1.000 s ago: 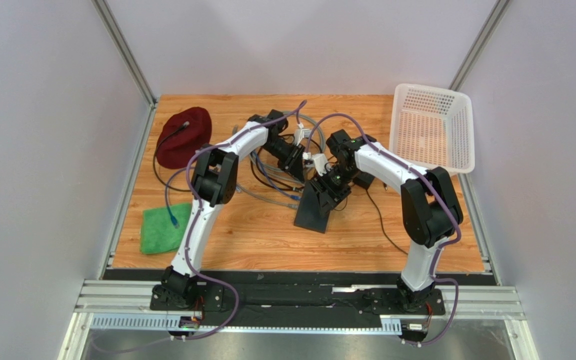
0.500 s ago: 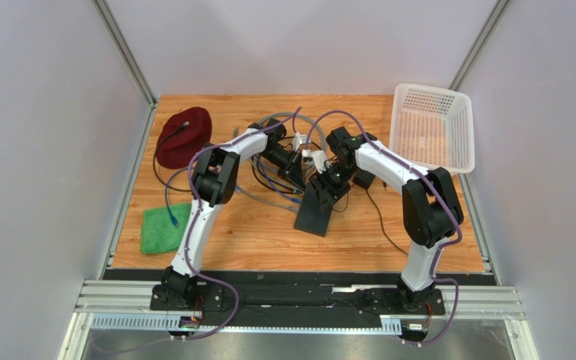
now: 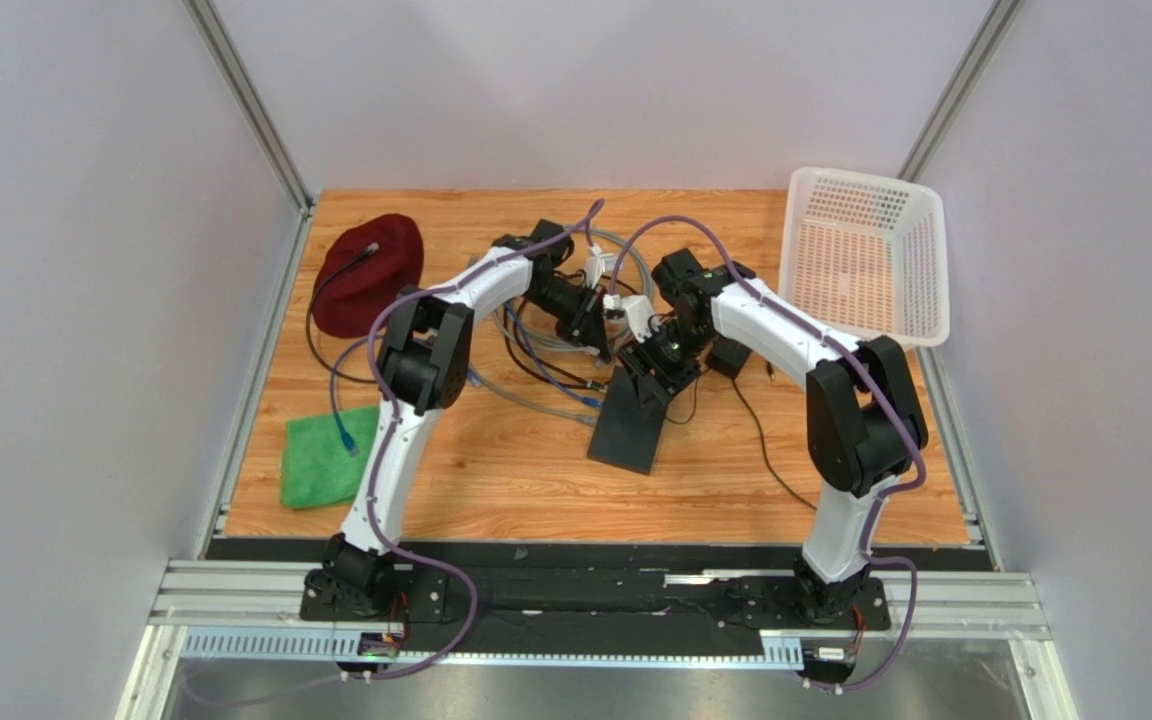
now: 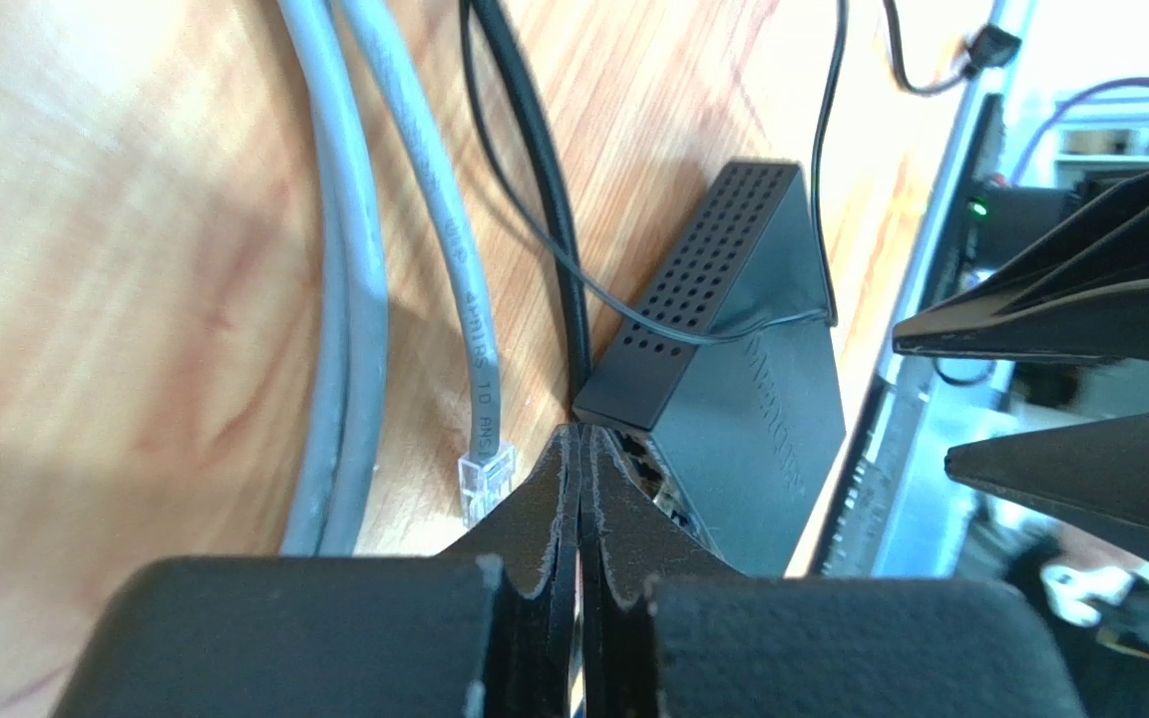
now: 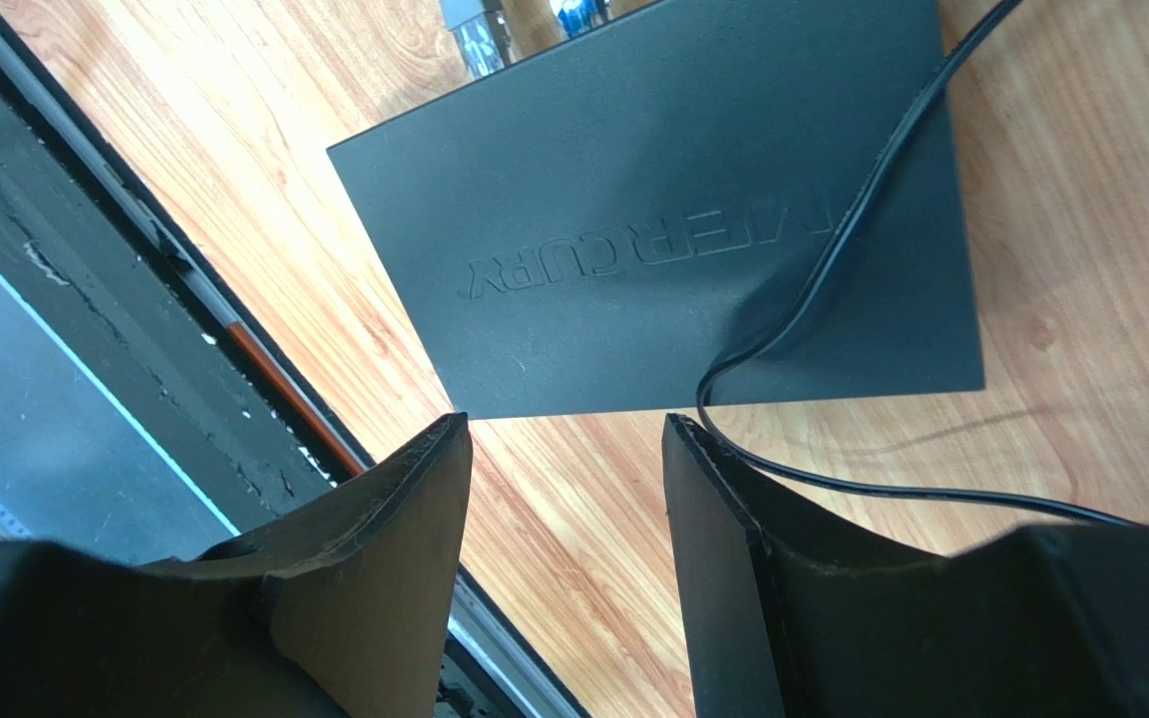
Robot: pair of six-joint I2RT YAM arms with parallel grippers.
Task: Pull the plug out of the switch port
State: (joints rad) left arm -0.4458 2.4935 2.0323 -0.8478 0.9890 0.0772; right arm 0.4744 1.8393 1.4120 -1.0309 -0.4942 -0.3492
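The switch (image 3: 632, 417) is a flat black box in mid-table; it also shows in the left wrist view (image 4: 753, 397) and, lettered, in the right wrist view (image 5: 671, 225). A grey plug (image 5: 476, 21) and a blue plug (image 5: 581, 12) sit at its left socket edge. My left gripper (image 3: 594, 330) is shut, with its tips (image 4: 581, 437) at the switch's socket corner, where a black cable (image 4: 533, 195) ends; I see nothing between the fingers. A loose grey cable's clear plug (image 4: 485, 482) lies beside them. My right gripper (image 3: 654, 360) is open and empty (image 5: 566, 437) over the switch's opposite edge.
A thin black wire (image 5: 835, 255) crosses the switch. Grey cables (image 3: 537, 387) loop left of it. A black adapter brick (image 3: 728, 360) lies to the right. A white basket (image 3: 863, 255) is far right, a maroon cloth (image 3: 364, 273) and a green cloth (image 3: 330, 455) are left.
My left gripper dipped slightly towards the switch and came back. My right gripper shifted slightly away from the near edge. The switch has slid slightly towards the near edge.
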